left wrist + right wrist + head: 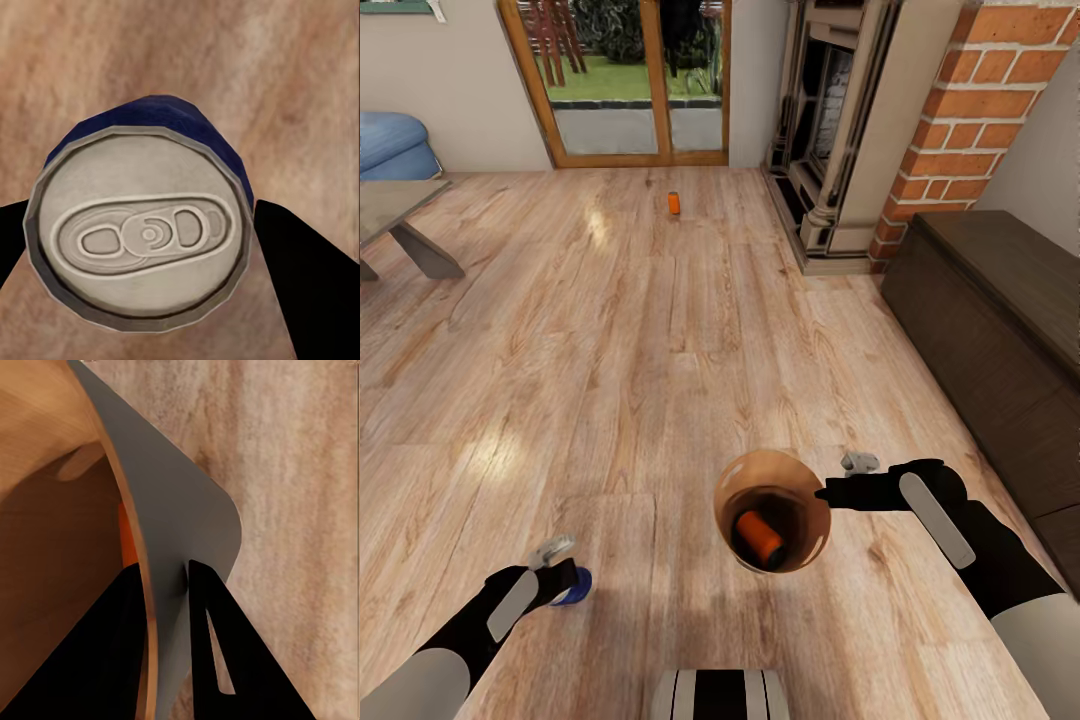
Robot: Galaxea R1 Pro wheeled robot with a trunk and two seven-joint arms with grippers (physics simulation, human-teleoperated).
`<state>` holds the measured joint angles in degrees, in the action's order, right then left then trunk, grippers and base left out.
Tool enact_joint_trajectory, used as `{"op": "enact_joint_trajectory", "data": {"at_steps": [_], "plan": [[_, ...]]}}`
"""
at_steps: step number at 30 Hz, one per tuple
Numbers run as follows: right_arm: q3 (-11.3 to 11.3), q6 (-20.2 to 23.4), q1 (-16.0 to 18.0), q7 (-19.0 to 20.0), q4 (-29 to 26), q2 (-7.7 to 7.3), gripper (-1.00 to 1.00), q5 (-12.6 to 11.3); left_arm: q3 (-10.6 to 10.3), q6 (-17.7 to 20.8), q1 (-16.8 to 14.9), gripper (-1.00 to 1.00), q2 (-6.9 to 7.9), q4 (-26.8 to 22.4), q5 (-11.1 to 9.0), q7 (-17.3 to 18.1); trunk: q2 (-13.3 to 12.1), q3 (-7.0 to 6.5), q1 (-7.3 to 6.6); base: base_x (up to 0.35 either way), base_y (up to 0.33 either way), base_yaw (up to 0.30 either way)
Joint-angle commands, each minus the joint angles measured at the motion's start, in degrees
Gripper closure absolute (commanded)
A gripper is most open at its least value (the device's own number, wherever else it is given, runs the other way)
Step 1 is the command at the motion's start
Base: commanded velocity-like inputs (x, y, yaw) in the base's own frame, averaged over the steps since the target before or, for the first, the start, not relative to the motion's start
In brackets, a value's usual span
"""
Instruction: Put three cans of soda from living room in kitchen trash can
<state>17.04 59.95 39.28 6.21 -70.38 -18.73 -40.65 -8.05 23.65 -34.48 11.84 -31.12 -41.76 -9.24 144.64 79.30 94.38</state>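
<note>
Right wrist view shows the right gripper (169, 585) pinching the rim wall of the tash can (180, 510), one dark finger inside against the brown lining and the other outside on the grey wall. A sliver of orange shows just inside the wall, above the inner finger. In the head view that arm reaches in from the lower right, forearm angled toward the middle, and holds the bin (772, 510) above the floor with its mouth facing up toward the camera; an orange can of soda (759, 537) lies on its side in the bottom.

Left wrist view shows the blue can (142, 225) seated between the left gripper's two dark fingers (300, 277), which press on opposite sides of it, silver top and pull tab facing the camera. In the head view the left gripper (565, 580) sits low at the lower left, arm bent in from the corner, with the blue can beside its tip.

A third can (674, 203), orange, stands far ahead on the wood floor (610, 380), near the glass doors (630, 80). Open floor lies between it and both arms. A dark cabinet (1000, 330) borders the right side, the brick fireplace (860, 130) beyond it; a low table (400, 215) and blue sofa (395, 145) sit far left.
</note>
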Motion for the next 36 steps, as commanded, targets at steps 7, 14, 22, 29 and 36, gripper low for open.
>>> {"op": "enact_joint_trajectory", "data": {"at_steps": [7,14,22,29,36], "plan": [[0.0,0.0,0.0,0.3,0.0,0.01,1.00,-2.2,0.0,-0.2,0.3,1.00,-0.05,-1.6,0.2,0.4,-0.1,-1.56,-0.18,0.000,0.000,0.000],[0.0,0.0,0.0,0.3,0.1,0.09,1.00,-2.1,0.1,0.3,2.9,1.00,-0.06,-8.8,0.1,0.0,-0.2,-3.11,-0.36,0.000,0.000,0.000],[0.0,0.0,0.1,0.1,0.5,0.18,1.00,-2.0,0.1,2.0,6.6,1.00,-0.06,-19.1,-0.3,-1.0,-0.3,-4.88,-0.57,0.000,0.000,0.000],[0.2,0.0,0.3,-1.4,5.4,0.97,1.00,-1.7,0.1,11.3,17.6,1.00,-0.21,-52.5,-4.9,-3.1,-0.4,-6.43,-0.75,0.000,0.000,0.000],[0.0,0.0,0.6,-4.0,9.4,1.99,1.00,-1.5,-1.5,13.3,19.2,1.00,-4.86,-60.6,-13.4,0.0,-0.5,-7.98,-0.93,0.000,0.000,0.000]]}}
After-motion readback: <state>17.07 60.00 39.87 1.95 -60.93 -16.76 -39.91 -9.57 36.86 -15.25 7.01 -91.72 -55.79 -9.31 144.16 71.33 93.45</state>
